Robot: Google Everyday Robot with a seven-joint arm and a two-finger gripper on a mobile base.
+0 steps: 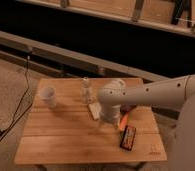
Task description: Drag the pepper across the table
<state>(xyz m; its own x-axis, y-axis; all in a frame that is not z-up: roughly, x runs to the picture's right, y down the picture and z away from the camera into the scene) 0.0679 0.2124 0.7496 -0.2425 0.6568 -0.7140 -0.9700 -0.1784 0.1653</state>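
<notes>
The pepper (pixel 124 121) is a small bright-orange tapered piece lying on the right half of the wooden plank table (pixel 66 135). My gripper (pixel 111 119) hangs from the white arm that reaches in from the right. It is low over the table, just left of the pepper and right of a pale beige block (pixel 94 109). I cannot tell whether it touches the pepper.
A black rectangular packet with orange print (pixel 128 137) lies just in front of the pepper. A white cup (pixel 47 95) stands at the back left. A small clear bottle (pixel 85 89) stands at the back middle. A cable (pixel 21 107) trails on the floor at left.
</notes>
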